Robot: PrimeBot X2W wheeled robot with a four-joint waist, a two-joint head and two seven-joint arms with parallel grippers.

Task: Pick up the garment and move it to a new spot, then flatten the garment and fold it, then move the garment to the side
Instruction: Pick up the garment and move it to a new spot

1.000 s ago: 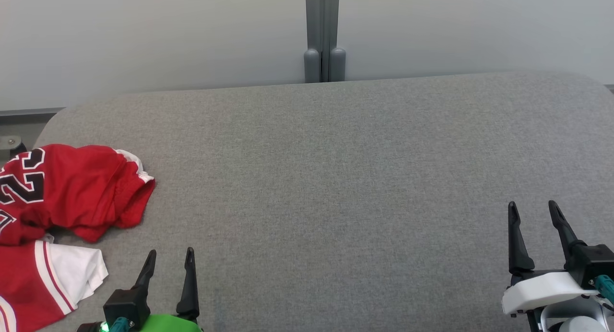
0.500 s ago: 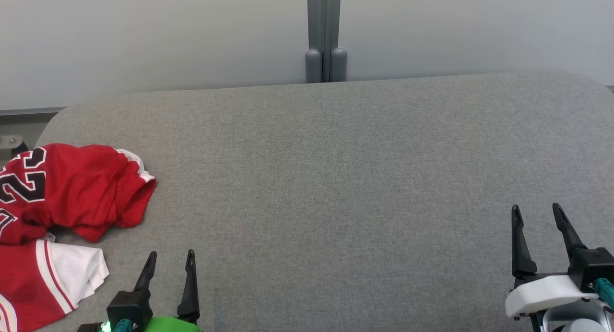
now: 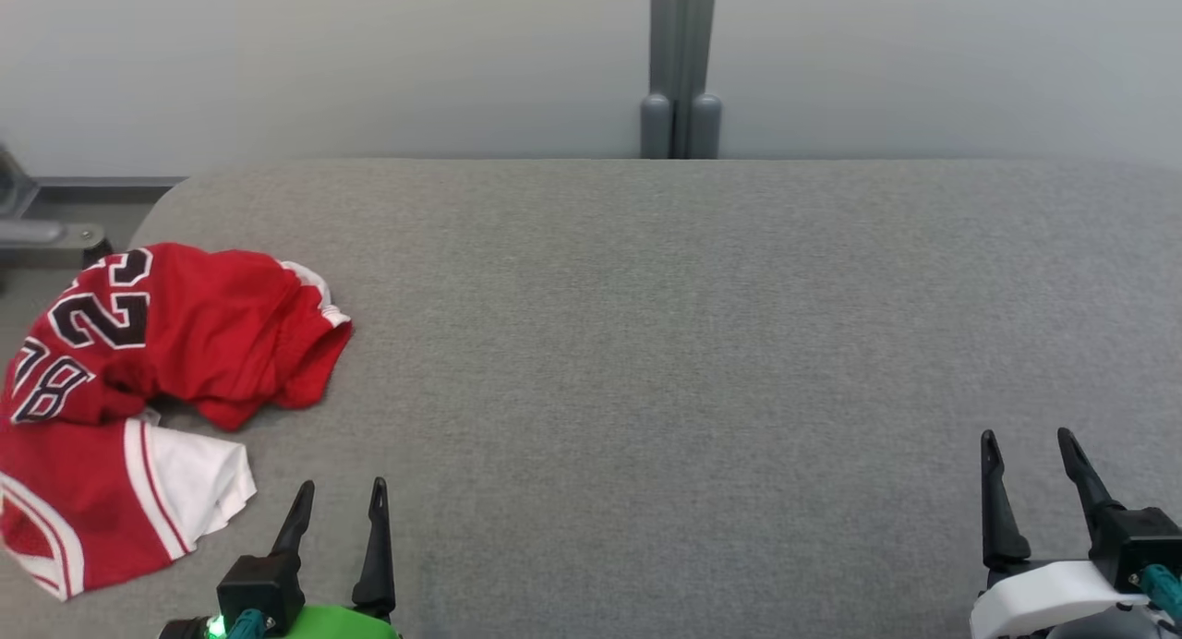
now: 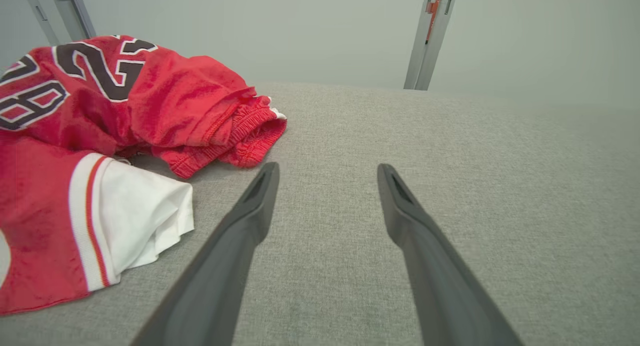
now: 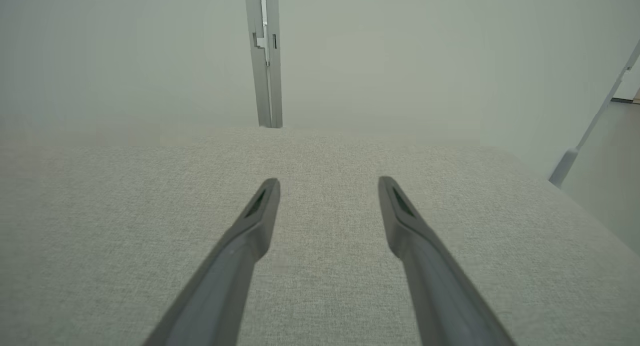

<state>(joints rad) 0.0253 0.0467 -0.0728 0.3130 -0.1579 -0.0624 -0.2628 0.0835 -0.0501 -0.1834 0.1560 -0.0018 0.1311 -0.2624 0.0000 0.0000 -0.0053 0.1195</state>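
— So, where is the garment (image 3: 185,343) found?
— It is seen crumpled at the left edge of the grey surface (image 3: 646,343), its long axis laid near to far, white-trimmed end nearest. The left end effector (image 3: 342,484) and right end effector (image 3: 1026,433) are held with fingers apart.

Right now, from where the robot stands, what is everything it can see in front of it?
sports garment: one crumpled heap (one piece or two, I cannot tell), red with white trim and dark numerals, on the table's left end.
table: one, grey fabric top, spanning the view.
wall: pale grey panels, behind the table.
post: one, grey, upright at the wall behind the table's far edge.
metal fitting: one, grey, beyond the table's far left corner.
left hand: one, dark fingers, open and empty, lower left, just right of the garment and apart from it.
right hand: one, dark fingers, open and empty, lower right over bare table.
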